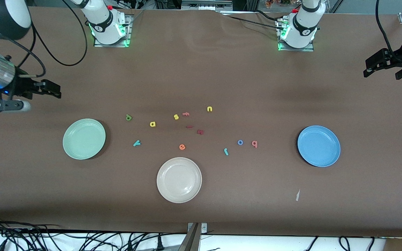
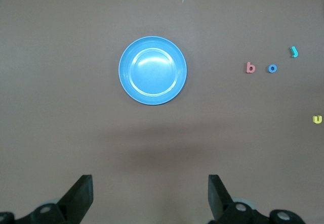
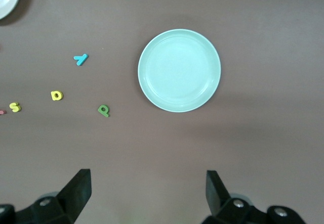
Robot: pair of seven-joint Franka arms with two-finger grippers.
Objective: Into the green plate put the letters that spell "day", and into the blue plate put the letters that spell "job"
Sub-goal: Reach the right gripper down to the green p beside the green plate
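The olive-green d (image 1: 128,117), yellow a (image 1: 152,123) and teal y (image 1: 136,143) lie on the table beside the empty green plate (image 1: 84,138). The teal j (image 1: 226,151), blue o (image 1: 240,142) and salmon b (image 1: 254,143) lie beside the empty blue plate (image 1: 319,145). My right gripper (image 1: 56,90) hangs open above the table at the right arm's end, with the green plate (image 3: 179,70) in its wrist view. My left gripper (image 1: 365,68) hangs open at the left arm's end, with the blue plate (image 2: 152,70) in its wrist view. Neither holds anything.
A cream-white plate (image 1: 179,179) sits nearest the front camera, mid-table. Other letters lie in the middle: yellow s (image 1: 176,116), yellow u (image 1: 209,109), orange e (image 1: 182,147), and dark red ones (image 1: 200,131). A small paper scrap (image 1: 297,195) lies near the blue plate.
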